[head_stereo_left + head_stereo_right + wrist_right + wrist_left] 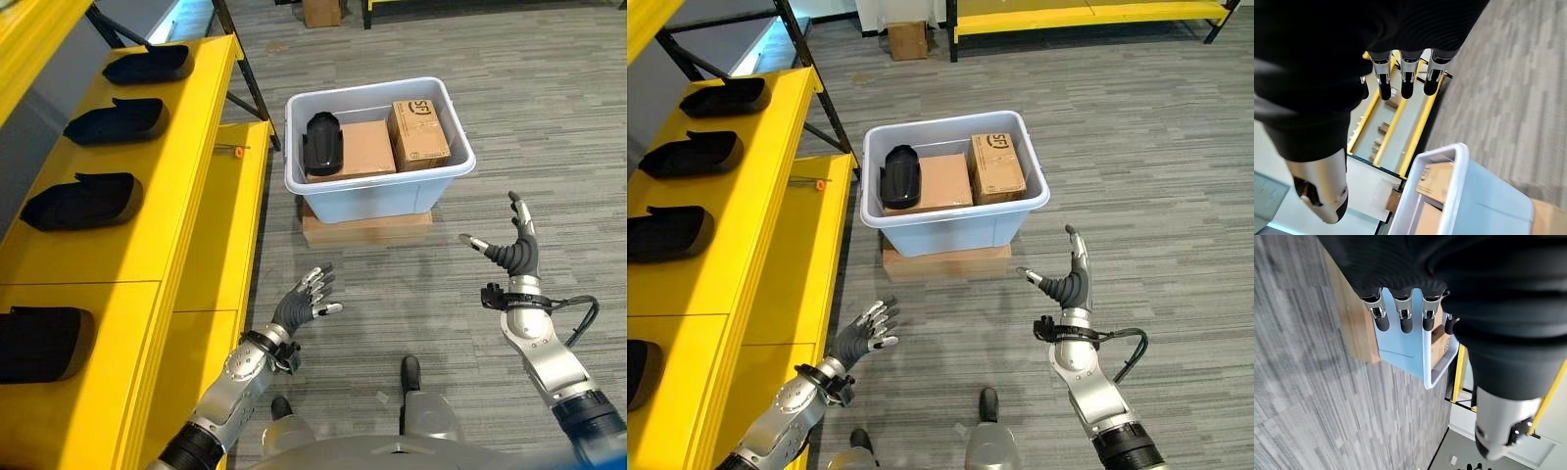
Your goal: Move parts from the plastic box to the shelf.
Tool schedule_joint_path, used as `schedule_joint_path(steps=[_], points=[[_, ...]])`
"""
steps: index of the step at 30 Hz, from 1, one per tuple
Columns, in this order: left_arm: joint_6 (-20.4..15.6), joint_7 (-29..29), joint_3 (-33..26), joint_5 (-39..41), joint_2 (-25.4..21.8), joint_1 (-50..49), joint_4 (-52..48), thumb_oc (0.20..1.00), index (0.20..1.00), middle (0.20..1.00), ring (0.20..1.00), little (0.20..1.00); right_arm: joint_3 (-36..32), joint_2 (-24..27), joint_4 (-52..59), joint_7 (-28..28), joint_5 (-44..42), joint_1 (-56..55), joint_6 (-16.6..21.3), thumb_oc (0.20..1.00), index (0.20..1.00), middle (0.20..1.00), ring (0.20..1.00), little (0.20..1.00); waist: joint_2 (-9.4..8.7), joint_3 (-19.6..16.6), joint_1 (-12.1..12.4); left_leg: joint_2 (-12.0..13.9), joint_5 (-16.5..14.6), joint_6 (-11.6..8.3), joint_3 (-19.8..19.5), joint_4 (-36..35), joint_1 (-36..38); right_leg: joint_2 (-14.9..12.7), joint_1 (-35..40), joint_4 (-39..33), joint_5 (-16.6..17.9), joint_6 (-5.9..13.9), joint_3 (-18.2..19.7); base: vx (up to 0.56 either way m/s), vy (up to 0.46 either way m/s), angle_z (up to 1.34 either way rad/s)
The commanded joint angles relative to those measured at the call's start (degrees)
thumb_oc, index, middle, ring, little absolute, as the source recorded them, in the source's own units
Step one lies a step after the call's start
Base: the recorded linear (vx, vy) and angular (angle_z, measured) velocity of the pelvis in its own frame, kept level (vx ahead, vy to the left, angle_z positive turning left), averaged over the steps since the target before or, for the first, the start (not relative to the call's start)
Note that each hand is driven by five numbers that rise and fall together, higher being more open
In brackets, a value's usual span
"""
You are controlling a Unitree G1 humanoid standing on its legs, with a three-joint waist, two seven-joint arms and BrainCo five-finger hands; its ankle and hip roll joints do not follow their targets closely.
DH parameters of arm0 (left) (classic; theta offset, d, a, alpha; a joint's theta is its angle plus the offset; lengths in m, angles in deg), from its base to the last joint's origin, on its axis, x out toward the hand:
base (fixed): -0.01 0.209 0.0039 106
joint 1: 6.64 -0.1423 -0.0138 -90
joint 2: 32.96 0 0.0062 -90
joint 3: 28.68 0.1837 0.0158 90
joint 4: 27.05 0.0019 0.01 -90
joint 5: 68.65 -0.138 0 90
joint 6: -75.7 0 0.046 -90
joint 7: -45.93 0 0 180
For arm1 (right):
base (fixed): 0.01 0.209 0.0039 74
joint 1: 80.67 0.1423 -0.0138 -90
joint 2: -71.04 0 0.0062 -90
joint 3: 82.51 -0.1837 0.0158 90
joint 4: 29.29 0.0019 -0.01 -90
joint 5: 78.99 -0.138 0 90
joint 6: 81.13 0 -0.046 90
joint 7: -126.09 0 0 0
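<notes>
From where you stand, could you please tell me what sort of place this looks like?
Probably a warehouse or parts storeroom. A yellow shelf holds a row of black moulded parts, a pale blue plastic box on the grey carpet floor holds cardboard boxes and another black part, and more yellow racking stands beyond.

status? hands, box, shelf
Left robot hand and right robot hand open, empty, short of the plastic box. One black part in it beside two cardboard boxes. Shelf holds black parts. Nothing in the way.
</notes>
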Motion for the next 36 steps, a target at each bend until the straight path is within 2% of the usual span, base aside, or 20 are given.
schedule_joint_path(steps=[1, 3, 6, 9, 10, 11, 13, 14, 17, 19, 21, 24, 26, 27, 29, 36], points=[[-2.3, 2.6, -2.4, 0.6, -2.4, 0.0, -1.7, 1.000, 1.000, 1.000, 1.000, 1.000, -2.5, 0.8, 5.2, 0.0, 3.9, 0.7, 4.3, 1.000, 1.000, 1.000, 1.000, 1.000, -2.46, -1.0, -1.2, -2.3, -12.3, -0.83, 1.8, 2.6, 1.9, 1.9, -2.7, 12.6, -9.4, -1.76, 2.1, 0.17, -0.157, 0.37], [-1.7, 2.8, -2.6, 1.0, -2.3, 0.1, -1.4, 1.000, 1.000, 1.000, 1.000, 1.000, -2.9, 1.1, 5.4, 0.2, 4.9, 0.3, 4.1, 1.000, 1.000, 1.000, 1.000, 1.000, -2.45, -1.6, -1.7, -1.8, -11.5, -1.59, 2.4, 3.5, 2.2, 2.4, -1.5, 12.6, -10.6, -1.93, 1.8, 0.17, -0.156, 0.40], [-1.5, 2.8, -3.0, 1.2, -2.3, -0.1, -0.8, 1.000, 1.000, 1.000, 1.000, 1.000, -3.4, 1.5, 5.4, 0.5, 5.5, -0.3, 4.5, 1.000, 1.000, 1.000, 1.000, 1.000, -2.67, -1.9, -2.4, -0.8, -9.9, -1.49, 4.8, 4.7, 1.8, 2.7, -0.6, 12.0, -10.4, -2.70, 0.2, 0.10, -0.161, 0.58], [-1.1, 3.1, -3.4, 0.8, -2.1, 0.4, 0.7, 1.000, 1.000, 1.000, 1.000, 1.000, -3.9, 1.8, 5.2, 1.3, 5.9, -0.9, 4.9, 1.000, 1.000, 1.000, 1.000, 1.000, -3.19, -2.8, -3.2, 0.4, -9.0, -2.85, 7.3, 8.5, 1.9, 3.2, 1.3, 10.6, -11.2, -3.25, -1.2, 0.15, -0.201, 0.41], [-0.9, 2.6, -3.7, 0.7, -1.9, 0.2, 0.9, 1.000, 1.000, 1.000, 1.000, 1.000, -3.5, 1.7, 4.5, 1.8, 5.8, -0.6, 5.3, 1.000, 1.000, 1.000, 1.000, 1.000, -3.16, -2.8, -2.7, -0.8, -9.4, -2.55, 5.3, 9.6, 1.0, 3.7, 1.6, 10.2, -11.1, -3.33, -0.6, 0.06, -0.171, 0.51], [-1.0, 2.2, -4.0, 0.7, -1.9, 0.1, 0.9, 1.000, 1.000, 1.000, 1.000, 1.000, -3.3, 1.7, 4.2, 2.1, 5.7, -0.4, 5.7, 1.000, 1.000, 1.000, 1.000, 1.000, -3.14, -2.6, -2.4, -1.5, -9.1, -1.55, 5.0, 9.6, 0.2, 4.0, 1.2, 10.0, -10.1, -3.71, -0.6, 0.08, -0.102, 0.35], [-1.2, 0.8, -5.0, 0.2, -1.9, -1.0, 0.8, 1.000, 1.000, 1.000, 1.000, 1.000, -2.4, 1.4, 3.2, 3.4, 5.0, 0.2, 7.0, 1.000, 1.000, 1.000, 1.000, 1.000, -3.10, -2.0, -0.7, -6.2, -12.7, 0.31, 1.1, 8.6, -1.1, 4.8, 1.9, 9.7, -10.0, -3.34, 1.7, 0.14, -0.057, -0.10], [-1.4, 0.5, -5.6, -0.2, -1.9, -1.7, 0.6, 1.000, 1.000, 1.000, 1.000, 1.000, -2.1, 1.4, 3.4, 3.8, 4.6, 0.3, 7.0, 1.000, 1.000, 1.000, 1.000, 1.000, -3.02, -1.6, -0.1, -7.4, -12.9, 0.55, 0.0, 7.3, -1.5, 5.2, 2.3, 9.5, -10.1, -3.20, 2.3, 0.18, -0.019, -0.32], [-2.3, 1.3, -7.4, -1.2, -2.3, -3.8, 0.5, 1.000, 1.000, 1.000, 1.000, 1.000, -2.2, 1.6, 5.1, 4.0, 2.3, -0.8, 6.7, 1.000, 1.000, 1.000, 1.000, 1.000, -2.67, -1.3, 0.9, -7.6, -10.1, -0.45, 0.5, 2.2, -3.8, 6.1, 3.9, 8.1, -10.3, -2.95, 2.2, 0.21, 0.042, -0.41], [-3.8, 1.7, -8.2, -1.0, -2.9, -4.8, 1.8, 1.000, 1.000, 1.000, 1.000, 1.000, -2.6, 1.3, 5.8, 3.7, -0.3, -2.8, 7.3, 1.000, 1.000, 1.000, 1.000, 1.000, -2.24, -0.9, 1.4, -6.4, -5.7, -1.57, 1.0, -2.6, -6.4, 6.5, 6.2, 7.6, -11.3, -2.86, 1.5, 0.27, 0.087, 0.14], [-5.0, 1.9, -8.6, -0.6, -3.0, -4.9, 3.2, 1.000, 1.000, 1.000, 1.000, 1.000, -2.2, 0.4, 5.3, 3.9, -2.0, -3.7, 7.7, 1.000, 1.000, 1.000, 1.000, 1.000, -2.04, -0.3, 1.9, -6.0, -4.8, -1.63, 0.3, -5.2, -8.7, 6.7, 7.6, 8.3, -12.3, -2.97, 1.7, 0.34, 0.135, 0.03], [-5.6, -0.1, -9.9, 0.8, -2.6, -5.8, 3.0, 1.000, 1.000, 1.000, 1.000, 1.000, -0.6, -0.9, 4.5, 7.0, -1.7, -2.9, 8.7, 1.000, 1.000, 1.000, 1.000, 1.000, -1.63, 0.9, 3.3, -7.4, -6.0, -0.81, -5.9, -5.3, -9.2, 7.6, 7.6, 13.0, -14.8, -3.35, 5.4, 0.33, 0.183, -0.33], [-6.0, 0.0, -10.4, 1.4, -2.7, -6.0, 3.4, 1.000, 1.000, 1.000, 1.000, 1.000, -0.1, -1.2, 4.7, 7.9, -1.7, -2.5, 8.4, 1.000, 1.000, 1.000, 1.000, 1.000, -1.36, 1.2, 3.6, -7.7, -6.8, -0.35, -5.9, -5.0, -8.3, 8.0, 7.4, 14.6, -15.7, -3.39, 5.9, 0.22, 0.174, -0.99], [-6.2, 0.6, -10.6, 1.1, -2.5, -5.9, 3.9, 1.000, 1.000, 1.000, 1.000, 1.000, 0.5, -1.5, 5.1, 7.5, -1.9, -2.1, 7.7, 1.000, 1.000, 1.000, 1.000, 1.000, -1.25, 1.2, 3.5, -7.9, -7.4, -0.02, -4.3, -4.2, -7.1, 8.3, 7.4, 15.1, -16.3, -3.32, 5.4, 0.21, 0.184, -0.99], [-6.2, 0.7, -10.5, 0.9, -2.4, -5.8, 4.0, 1.000, 1.000, 1.000, 1.000, 1.000, 0.8, -1.9, 5.1, 7.7, -2.1, -1.9, 7.4, 1.000, 1.000, 1.000, 1.000, 1.000, -1.31, 1.1, 3.6, -8.2, -7.9, 0.21, -3.9, -3.1, -6.6, 8.4, 7.5, 15.7, -16.7, -3.20, 5.5, 0.17, 0.151, -0.68], [-5.8, 0.6, -9.3, 0.4, -2.3, -5.2, 4.9, 1.000, 1.000, 1.000, 1.000, 1.000, 1.3, -2.0, 5.4, 8.8, -2.4, -0.8, 6.9, 1.000, 1.000, 1.000, 1.000, 1.000, -2.41, -0.6, 4.6, -10.3, -9.6, 1.38, -3.3, -2.7, -4.5, 6.8, 6.8, 14.7, -15.4, -1.94, 3.2, 0.16, 0.142, -0.04]])
